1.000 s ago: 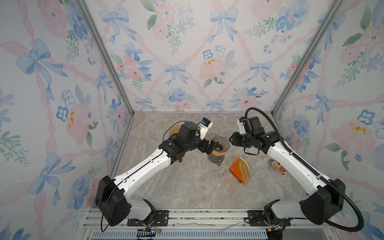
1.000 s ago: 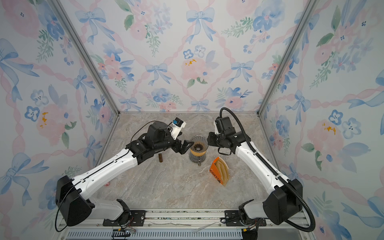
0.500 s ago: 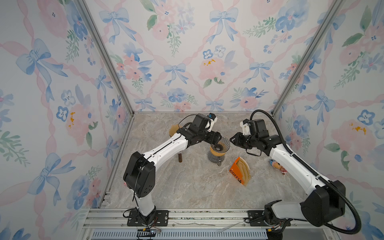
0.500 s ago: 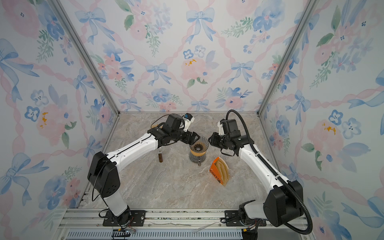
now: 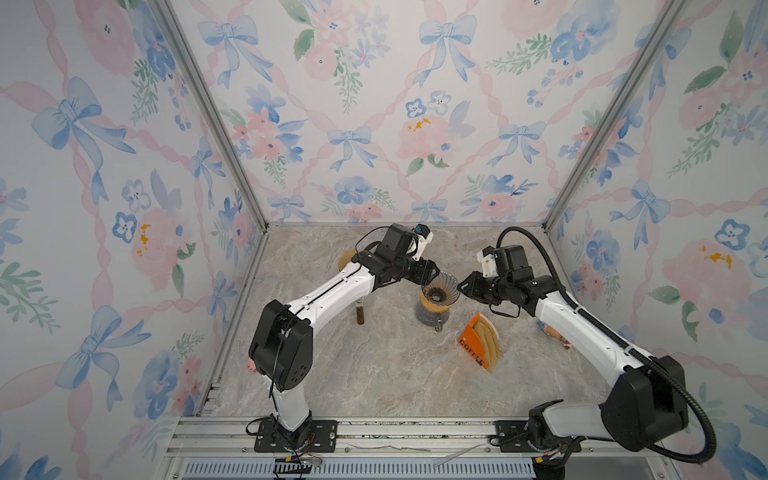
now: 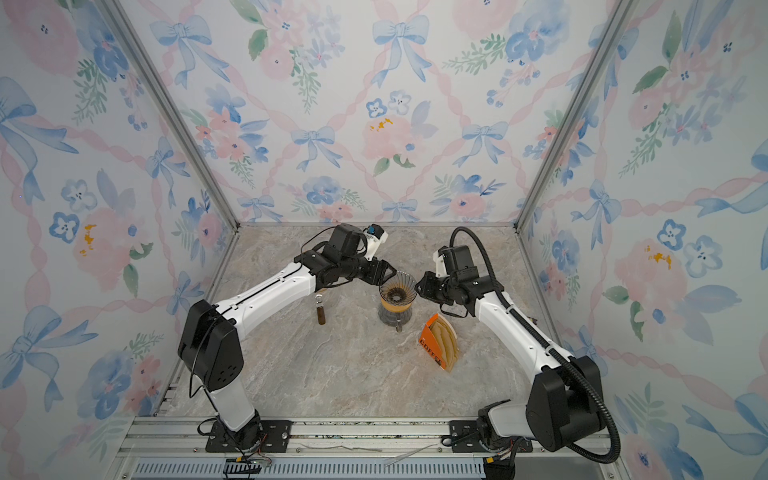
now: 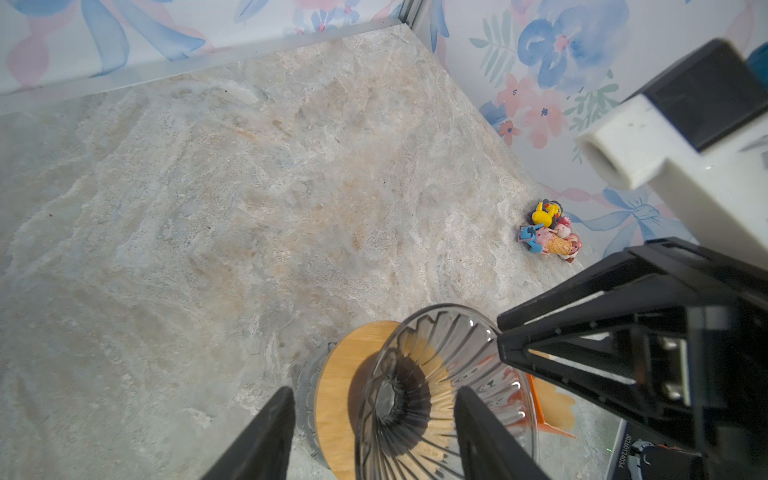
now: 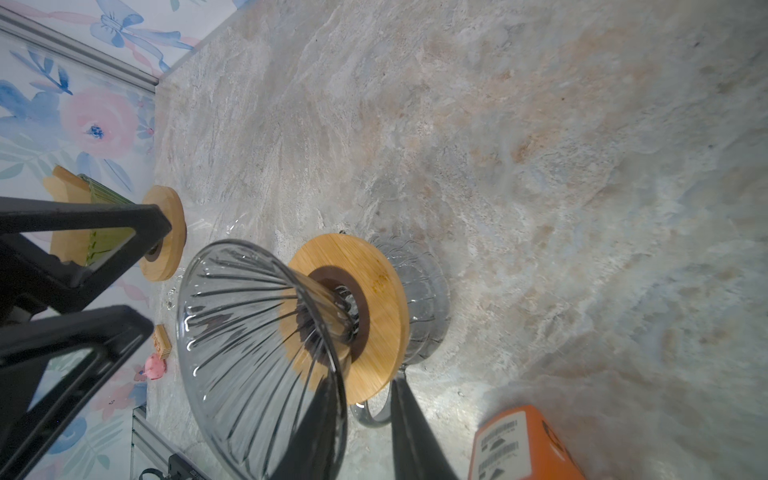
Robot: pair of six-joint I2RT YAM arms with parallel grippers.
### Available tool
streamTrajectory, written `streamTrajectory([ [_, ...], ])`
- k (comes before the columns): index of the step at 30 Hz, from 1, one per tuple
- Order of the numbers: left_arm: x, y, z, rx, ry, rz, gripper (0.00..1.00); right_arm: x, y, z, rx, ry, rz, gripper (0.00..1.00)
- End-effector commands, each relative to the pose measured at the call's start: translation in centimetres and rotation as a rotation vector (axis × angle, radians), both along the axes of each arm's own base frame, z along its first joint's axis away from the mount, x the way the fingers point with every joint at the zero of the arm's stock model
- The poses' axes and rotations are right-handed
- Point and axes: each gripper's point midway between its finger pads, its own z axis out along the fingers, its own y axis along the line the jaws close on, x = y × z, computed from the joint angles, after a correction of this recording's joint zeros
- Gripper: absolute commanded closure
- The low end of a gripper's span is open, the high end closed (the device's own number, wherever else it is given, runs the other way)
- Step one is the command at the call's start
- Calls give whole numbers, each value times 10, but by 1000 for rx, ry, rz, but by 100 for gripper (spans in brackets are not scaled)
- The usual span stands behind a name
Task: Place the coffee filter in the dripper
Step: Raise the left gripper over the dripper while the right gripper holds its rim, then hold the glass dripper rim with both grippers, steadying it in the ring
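- We count two arms, each ending in one gripper, and both meet at the middle of the table.
- One glass dripper stands upright on one wooden collar over one glass jug.
- One orange packet lies on the table just right of the jug and nearer the front. The coffee filters fan out of its open end. They are too tightly stacked for us to count.
- We also see one small brown bottle standing left of the jug and one heap of little toys by the right wall. One pink bit lies by the left wall, with one small wooden block near it.
- A second wooden ring lies near the back behind the left arm. We cannot make out the tan and green thing beside it.
- The left arm rises from the front rail and stretches toward the back, its wrist bent down to the right. The left gripper stands at the dripper's left rim, jaws fairly wide. One finger is outside the glass and one is over the bowl.
- The right arm mirrors it, reaching in from the right. The right gripper stands at the right rim with a narrow gap and a finger on each side of the glass wall. We cannot tell whether it is pinching.
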Motion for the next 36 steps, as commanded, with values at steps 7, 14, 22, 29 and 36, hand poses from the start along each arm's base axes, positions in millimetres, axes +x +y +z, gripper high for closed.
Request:
streamTrajectory([
  [7,8,12,-29,23,96,21,55,5,10,-4,46,3,7,79],
  [14,9,11,-34,12,123,9,61,9,17,-2,46,-5,18,83],
  [22,7,11,-33,10,121,5,65,13,19,3,46,-14,18,86],
  [29,8,15,-33,24,115,21,69,14,21,7,39,-15,20,87],
  [36,7,15,-29,22,106,17,70,12,21,3,25,-6,18,88],
])
